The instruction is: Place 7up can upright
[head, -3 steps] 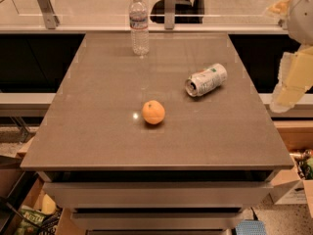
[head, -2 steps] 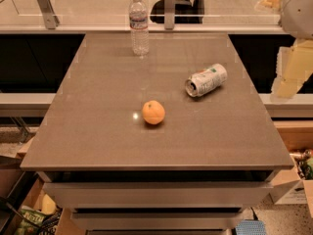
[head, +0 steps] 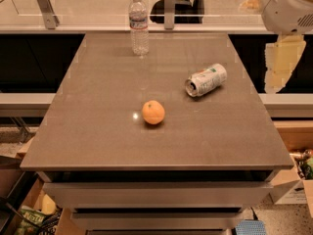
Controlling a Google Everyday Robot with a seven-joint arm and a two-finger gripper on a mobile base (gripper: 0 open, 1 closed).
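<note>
The 7up can [head: 206,80] lies on its side on the brown table [head: 98,131], right of centre, with its silver top facing the front left. It has a silvery-white and green body. My gripper [head: 280,65] hangs off the table's right edge, to the right of the can and above table level, with nothing seen in it. It is apart from the can. The white arm [head: 288,4] it hangs from is at the top right.
An orange [head: 153,112] sits near the table's middle, front left of the can. A clear water bottle [head: 139,24] stands upright at the back. A glass rail with metal posts [head: 169,6] runs behind the table. Boxes [head: 293,190] and clutter lie on the floor.
My gripper has moved slightly back and left beside the table's right edge. The can, the orange and the bottle have not moved.
</note>
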